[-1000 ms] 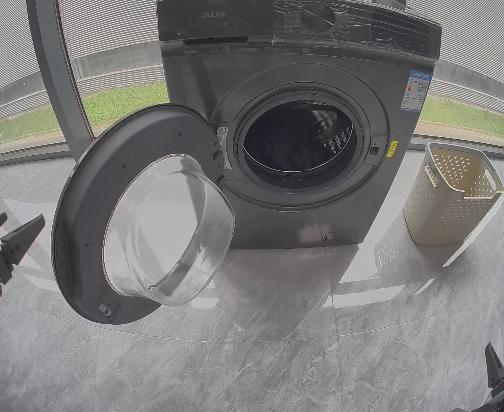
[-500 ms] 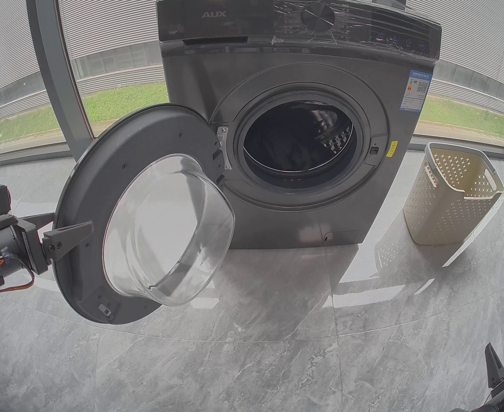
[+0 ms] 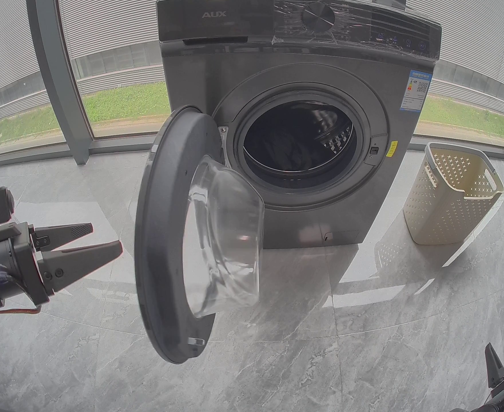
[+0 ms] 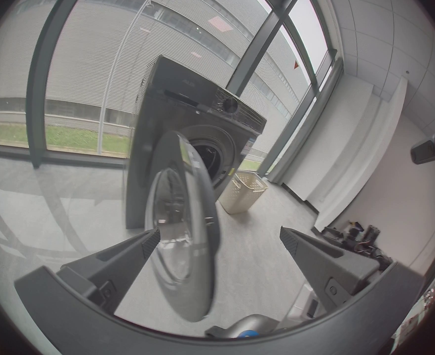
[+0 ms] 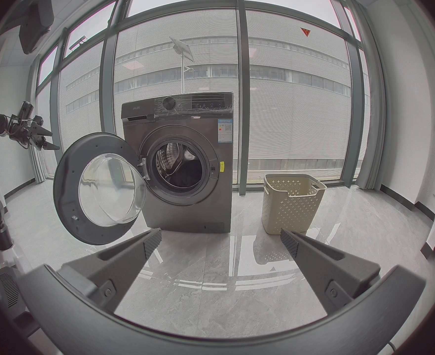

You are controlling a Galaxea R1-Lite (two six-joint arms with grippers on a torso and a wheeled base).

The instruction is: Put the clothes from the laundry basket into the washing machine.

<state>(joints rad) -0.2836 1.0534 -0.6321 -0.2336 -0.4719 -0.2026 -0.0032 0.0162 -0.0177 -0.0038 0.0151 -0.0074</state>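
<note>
Two spread wide, empty: left pincer, right pincer | door ajar | laundry basket near washing machine

Grey marble floor; tall dark-framed windows; daylight.

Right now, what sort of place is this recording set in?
Likely a test room in an office-type building: a grey front-loading washing machine and cream perforated plastic laundry basket stand on polished grey stone-look floor before floor-to-ceiling windows.
</note>
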